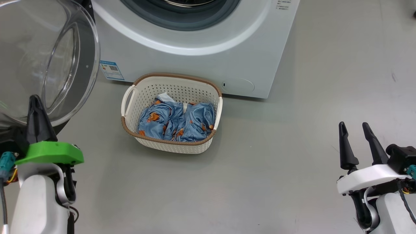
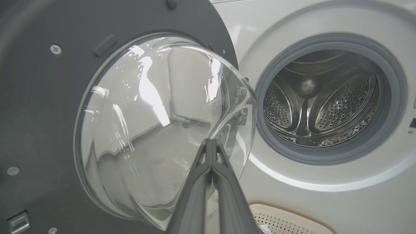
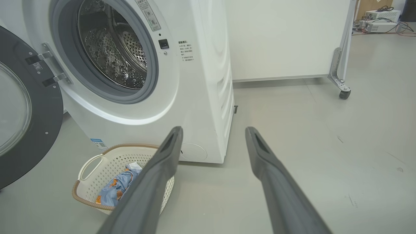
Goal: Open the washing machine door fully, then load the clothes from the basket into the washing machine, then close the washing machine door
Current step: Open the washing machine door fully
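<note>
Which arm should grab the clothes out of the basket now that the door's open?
Probably the right. The right gripper is open, with bare floor between it and the basket holding the clothes. The left gripper is shut and sits close to the open door.

- The basket stands on the floor, just in front of the washing machine.
- The clothes lie in the basket.
- The door hangs open to the left of the basket.
- The left end effector is just before the door; the right end effector is well right of the basket.
</note>
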Tool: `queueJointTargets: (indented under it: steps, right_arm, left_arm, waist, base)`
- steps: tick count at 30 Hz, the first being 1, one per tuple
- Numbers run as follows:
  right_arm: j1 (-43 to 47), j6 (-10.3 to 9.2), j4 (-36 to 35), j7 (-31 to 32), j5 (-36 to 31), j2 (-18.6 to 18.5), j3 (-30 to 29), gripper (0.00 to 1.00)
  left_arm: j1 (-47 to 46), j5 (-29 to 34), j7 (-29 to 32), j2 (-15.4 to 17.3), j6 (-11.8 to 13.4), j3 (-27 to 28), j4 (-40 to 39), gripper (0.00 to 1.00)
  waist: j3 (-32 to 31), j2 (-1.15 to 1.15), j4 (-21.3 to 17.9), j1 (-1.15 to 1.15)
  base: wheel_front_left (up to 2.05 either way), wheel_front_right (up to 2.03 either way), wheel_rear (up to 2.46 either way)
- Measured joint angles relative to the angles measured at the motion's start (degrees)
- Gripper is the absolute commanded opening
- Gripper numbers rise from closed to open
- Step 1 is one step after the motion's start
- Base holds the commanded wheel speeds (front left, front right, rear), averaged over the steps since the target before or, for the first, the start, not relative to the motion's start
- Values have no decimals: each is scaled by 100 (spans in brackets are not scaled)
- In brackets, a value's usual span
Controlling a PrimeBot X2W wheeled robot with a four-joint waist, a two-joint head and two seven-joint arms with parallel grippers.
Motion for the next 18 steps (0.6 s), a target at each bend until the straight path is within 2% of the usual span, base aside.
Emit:
queueJointTargets:
  steps: [6,7,8,9,18]
  right_arm:
    - [-1,0,8,0,-32,83,105,100]
    - [-1,0,0,0,-46,100,112,100]
    - [-3,0,-13,0,-52,116,116,100]
    - [-3,0,-25,0,-52,134,114,100]
    - [-9,0,-142,0,-132,159,197,100]
  left_arm:
    - [428,89,0,-14,-97,-157,0,0]
    - [481,92,0,-16,-97,-159,1,30]
    - [538,93,0,-19,-109,-167,4,54]
    - [595,94,0,-22,-144,-186,8,100]
    - [1085,279,1,-9,-221,-315,36,100]
  waist:
    - [-129,0,-320,0]
    - [-143,0,-369,0]
    - [-158,0,-418,0]
    - [-173,0,-469,0]
    - [-331,0,-937,0]
  base:
    - [0,0,0]
    - [0,0,0]
    - [0,0,0]
    - [0,0,0]
    - [0,0,0]
